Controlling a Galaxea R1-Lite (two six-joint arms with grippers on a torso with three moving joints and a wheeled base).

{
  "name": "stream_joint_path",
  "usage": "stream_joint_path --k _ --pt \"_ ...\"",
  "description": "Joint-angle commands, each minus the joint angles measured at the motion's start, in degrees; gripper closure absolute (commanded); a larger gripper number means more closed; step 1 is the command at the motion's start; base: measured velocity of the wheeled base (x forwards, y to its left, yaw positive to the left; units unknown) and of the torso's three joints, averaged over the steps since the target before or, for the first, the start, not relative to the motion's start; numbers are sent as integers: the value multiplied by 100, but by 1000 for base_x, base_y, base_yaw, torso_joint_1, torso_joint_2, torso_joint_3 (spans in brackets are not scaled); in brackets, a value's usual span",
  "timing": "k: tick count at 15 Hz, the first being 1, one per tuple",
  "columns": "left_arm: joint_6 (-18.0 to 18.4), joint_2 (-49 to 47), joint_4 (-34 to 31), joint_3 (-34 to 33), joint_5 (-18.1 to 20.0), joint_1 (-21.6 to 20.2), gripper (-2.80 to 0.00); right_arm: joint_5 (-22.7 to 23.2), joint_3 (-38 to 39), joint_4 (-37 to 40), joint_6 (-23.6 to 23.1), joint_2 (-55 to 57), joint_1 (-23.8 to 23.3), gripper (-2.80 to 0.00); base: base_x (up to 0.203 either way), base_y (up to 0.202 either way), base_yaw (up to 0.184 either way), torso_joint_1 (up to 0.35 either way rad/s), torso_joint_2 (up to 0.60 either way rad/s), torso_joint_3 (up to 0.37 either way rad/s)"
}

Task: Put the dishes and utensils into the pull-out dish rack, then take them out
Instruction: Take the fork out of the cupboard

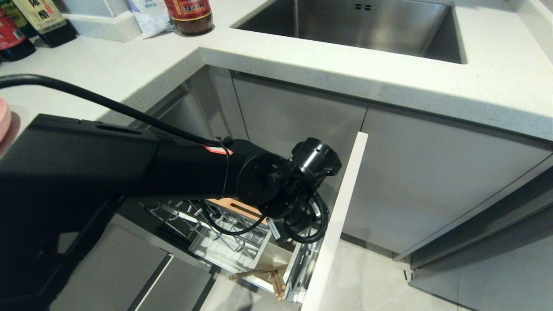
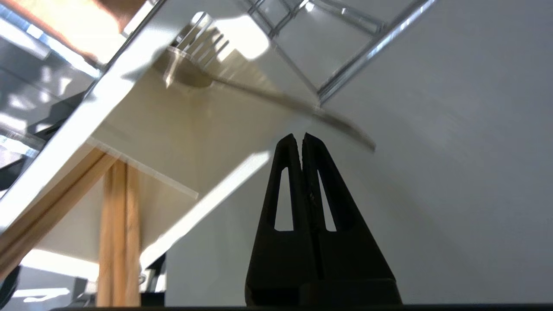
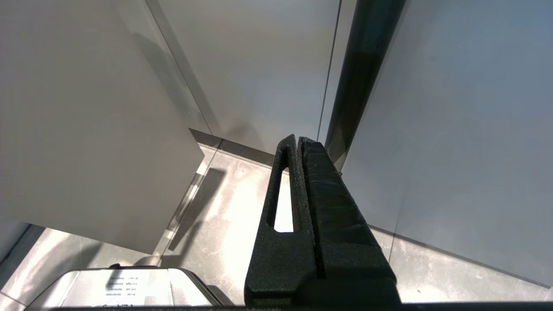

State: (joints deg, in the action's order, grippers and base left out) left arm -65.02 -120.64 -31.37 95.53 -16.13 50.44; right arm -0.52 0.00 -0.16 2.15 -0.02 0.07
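Note:
The pull-out dish rack stands drawn out below the counter, its white panel front [image 1: 341, 207] nearest the floor side. Its brown wooden strip [image 1: 233, 206] and chrome wires [image 1: 224, 233] show under my left arm [image 1: 293, 185]. The wooden chopsticks [image 1: 263, 272] [image 2: 119, 224] stick out of the white utensil cup [image 2: 142, 112]. The silver fork [image 2: 276, 97] lies blurred in that cup, its handle slanting past the cup's rim. My left gripper [image 2: 301, 137] is shut just short of the fork's handle, with nothing between its fingers. A pink plate edge [image 1: 3, 119] shows on the counter. The bowl is out of view. My right gripper [image 3: 299, 139] hangs shut by the cabinets.
A steel sink [image 1: 367, 26] is set in the white counter [image 1: 432, 86] above the rack. Sauce bottles [image 1: 39, 17] and a jar [image 1: 190, 15] stand at the back left. Grey cabinet doors [image 1: 432, 181] flank the drawer, with tiled floor [image 1: 380, 285] beside it.

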Motion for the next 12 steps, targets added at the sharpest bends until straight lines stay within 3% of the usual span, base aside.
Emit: stream_joint_path --k 1,12 --pt "-37 91 -69 34 -25 29 -280 0 0 -2 3 2 1 0 0 0 0 0 0 0" --pt "-97 -129 -177 243 -51 -88 -280 0 0 -2 4 2 1 0 0 0 0 0 0 0"
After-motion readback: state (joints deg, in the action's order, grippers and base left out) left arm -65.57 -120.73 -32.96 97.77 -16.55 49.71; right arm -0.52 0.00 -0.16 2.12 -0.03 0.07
